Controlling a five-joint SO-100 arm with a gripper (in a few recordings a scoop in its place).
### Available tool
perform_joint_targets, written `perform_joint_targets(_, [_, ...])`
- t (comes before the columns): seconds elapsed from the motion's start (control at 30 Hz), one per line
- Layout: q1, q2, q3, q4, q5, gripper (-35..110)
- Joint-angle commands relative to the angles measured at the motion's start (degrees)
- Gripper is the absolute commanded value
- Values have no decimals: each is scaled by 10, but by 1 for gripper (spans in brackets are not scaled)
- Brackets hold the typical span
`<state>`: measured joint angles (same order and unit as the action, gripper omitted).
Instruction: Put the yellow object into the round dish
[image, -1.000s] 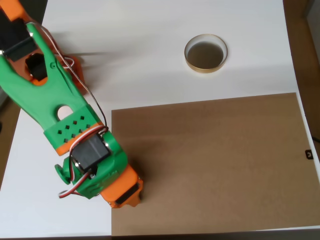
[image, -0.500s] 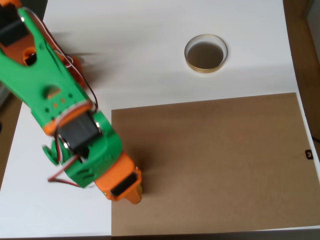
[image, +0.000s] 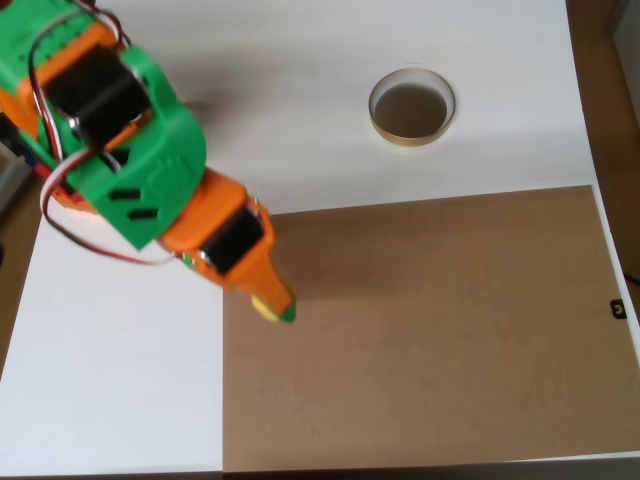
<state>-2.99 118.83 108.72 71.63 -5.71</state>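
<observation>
In the overhead view my green and orange gripper (image: 276, 306) hangs over the left part of the brown board, raised towards the camera. A sliver of the yellow object (image: 263, 305) shows at its tip, pinched between the orange finger and the green finger; most of the piece is hidden by them. The gripper is shut on it. The round dish (image: 411, 107), tan-rimmed with a greyish-brown inside, stands empty on the white table at the upper right, well away from the gripper.
A large brown board (image: 440, 330) covers the lower right of the white table (image: 110, 380). My arm's green body (image: 110, 130) fills the upper left corner. A small black item (image: 619, 309) sits at the board's right edge.
The arm has lifted and swung up the picture. The gripper tip went from the board's lower left corner to higher on its left side, carrying the yellow object.
</observation>
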Motion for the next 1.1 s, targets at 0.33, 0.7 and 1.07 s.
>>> perform_joint_targets(0.33, [-146, 150, 45, 71, -54, 0])
perform_joint_targets(0.7, [-284, 147, 30, 124, -84, 0])
perform_joint_targets(1.07, [-378, 65, 1, 142, -91, 0])
